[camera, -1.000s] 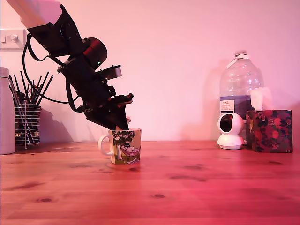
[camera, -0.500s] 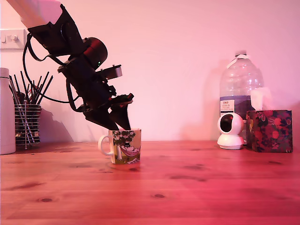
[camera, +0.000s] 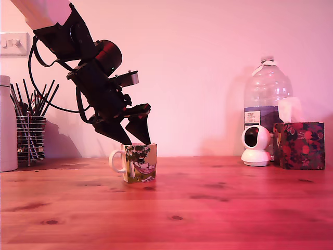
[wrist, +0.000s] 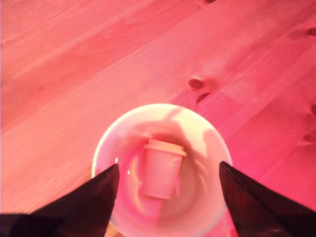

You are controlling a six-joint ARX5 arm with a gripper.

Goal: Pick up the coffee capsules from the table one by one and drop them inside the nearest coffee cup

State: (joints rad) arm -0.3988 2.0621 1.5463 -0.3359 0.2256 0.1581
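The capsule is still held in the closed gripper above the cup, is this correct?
No. The wrist view shows the capsule lying inside the cup, and the gripper above it is open and empty.

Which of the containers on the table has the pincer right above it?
The coffee cup, printed with green trees. The open pincer hangs just above its rim, and a coffee capsule lies inside. The white cylinder, wire holder and water bottle stand off to the sides.

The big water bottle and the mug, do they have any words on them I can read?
Water bottle: its white and dark label carries print, but it is too small and blurred to read.
Coffee cup: only a picture of green trees and a cartoon figure, no words visible.
Nothing else shows readable text.
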